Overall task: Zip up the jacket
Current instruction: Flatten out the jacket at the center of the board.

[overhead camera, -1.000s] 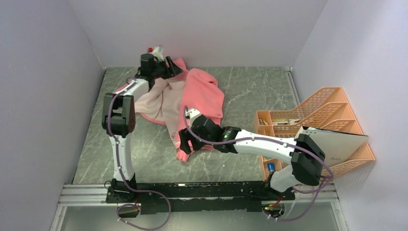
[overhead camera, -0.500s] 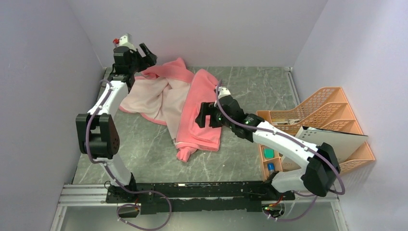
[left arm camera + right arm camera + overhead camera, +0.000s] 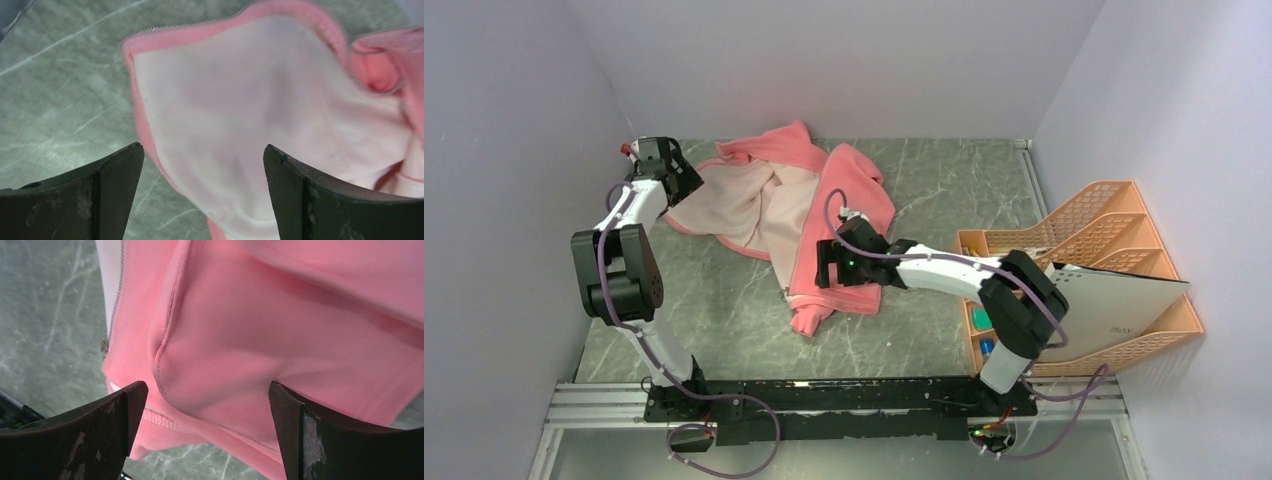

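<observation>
- The left gripper (image 3: pixel 201 150) and right gripper (image 3: pixel 207 387) have just let go and are spread wide
- The jacket (image 3: pixel 854 195) lies crumpled under them, still open, so zipping must start fresh

The grey-green marbled table (image 3: pixel 724 310) carries a crumpled pink jacket (image 3: pixel 849 195), open with pale lining showing, and an orange mesh file organizer (image 3: pixel 1104 210) at its right edge.

The left arm (image 3: pixel 614 272) is stretching far forward, its left gripper (image 3: pixel 670 168) hanging with jaws spread wide. The right arm (image 3: pixel 946 268) is folding leftward, its right gripper (image 3: pixel 828 266) gaping too, gripping nothing.
</observation>
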Robot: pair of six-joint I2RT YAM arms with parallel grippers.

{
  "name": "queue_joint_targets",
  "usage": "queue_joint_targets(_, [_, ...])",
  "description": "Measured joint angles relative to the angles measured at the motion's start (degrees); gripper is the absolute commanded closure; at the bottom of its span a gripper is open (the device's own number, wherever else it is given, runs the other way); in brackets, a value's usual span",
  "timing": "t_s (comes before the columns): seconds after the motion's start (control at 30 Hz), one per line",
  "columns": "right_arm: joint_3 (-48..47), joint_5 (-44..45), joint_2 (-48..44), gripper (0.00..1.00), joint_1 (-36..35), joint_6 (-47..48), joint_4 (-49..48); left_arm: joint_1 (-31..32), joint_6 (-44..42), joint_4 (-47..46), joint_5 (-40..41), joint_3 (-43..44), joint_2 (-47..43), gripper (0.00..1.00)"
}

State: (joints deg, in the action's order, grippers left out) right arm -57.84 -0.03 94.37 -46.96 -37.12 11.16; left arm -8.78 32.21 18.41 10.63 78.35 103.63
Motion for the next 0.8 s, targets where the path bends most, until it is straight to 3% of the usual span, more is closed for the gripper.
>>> queue_joint_targets(0.07, [-0.74, 0.59, 2.8, 0.12, -1.25, 0.02, -0.52, -0.09, 0.04, 1.66, 0.96, -0.35, 0.17, 0.06])
queue_joint_targets(0.17, [-1.05, 2.75, 6.32, 0.41, -1.88, 0.42, -2.12, -0.07, 0.0, 3.02, 1.81, -0.63, 0.26, 0.07])
queue_joint_targets(0.27, [-1.14, 5.66, 7.78, 0.57, -1.49, 0.68, -2.71, -0.07, -0.02, 3.58, 2.45, -1.84, 0.42, 0.07])
queue_joint_targets(0.57, [4.04, 8.55, 3.58, 0.77, 4.26, 0.68, -4.81, -0.07, 0.13, 3.85, 2.38, -6.14, 4.02, 0.07])
queue_joint_targets(0.8, [7.65, 8.94, 0.42, 0.76, 8.13, 0.7, -5.38, -0.07, 0.2, 2.75, 1.68, -8.9, 4.26, 0.13])
